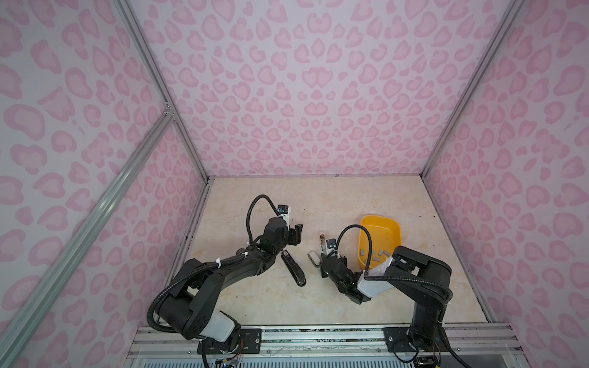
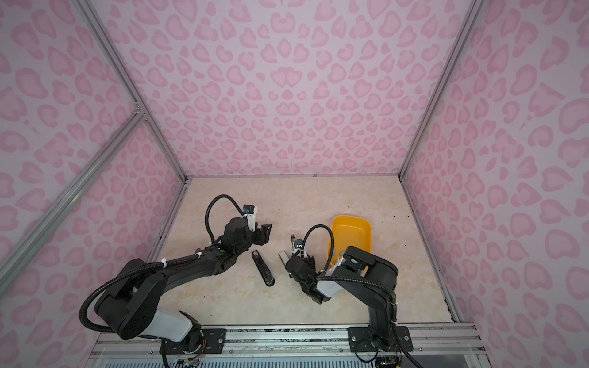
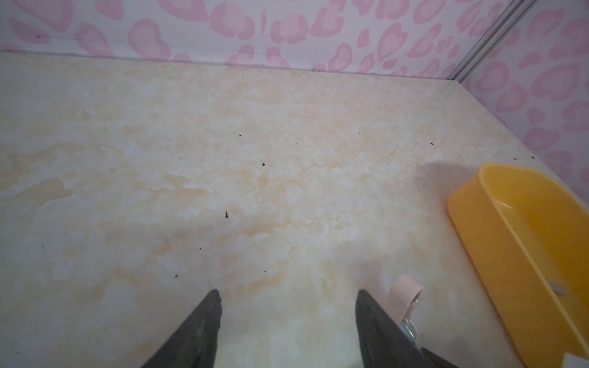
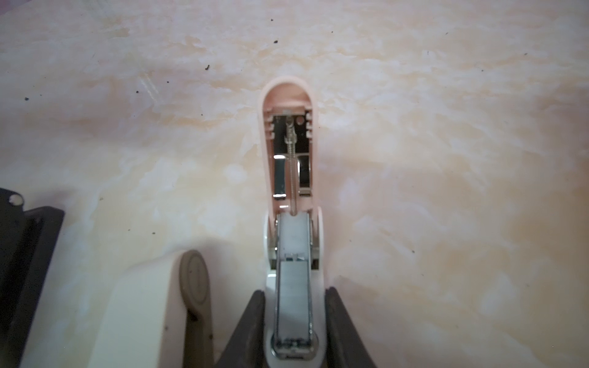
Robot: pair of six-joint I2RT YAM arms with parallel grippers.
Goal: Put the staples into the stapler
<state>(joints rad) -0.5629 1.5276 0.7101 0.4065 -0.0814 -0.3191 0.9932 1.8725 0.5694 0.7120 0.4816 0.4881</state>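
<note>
A small pink stapler (image 4: 287, 92) stands on the table with its lid swung open. A grey strip of staples (image 4: 293, 277) lies in its metal channel. My right gripper (image 4: 294, 290) is shut on the stapler's white base, one finger pressed against each side. In both top views this stapler (image 1: 322, 240) (image 2: 292, 241) sits left of the yellow tray (image 1: 366, 223), where several loose staples (image 1: 379, 254) lie. My left gripper (image 3: 288, 291) hangs open over bare table left of the stapler, with nothing between its fingers (image 1: 298, 234).
A cream stapler (image 4: 143, 302) (image 1: 314, 257) lies shut close beside the pink one. A black stapler (image 1: 293, 267) (image 2: 263, 267) lies further left, under the left arm's wrist. The yellow tray (image 3: 471, 223) stands to the right, near the enclosure wall.
</note>
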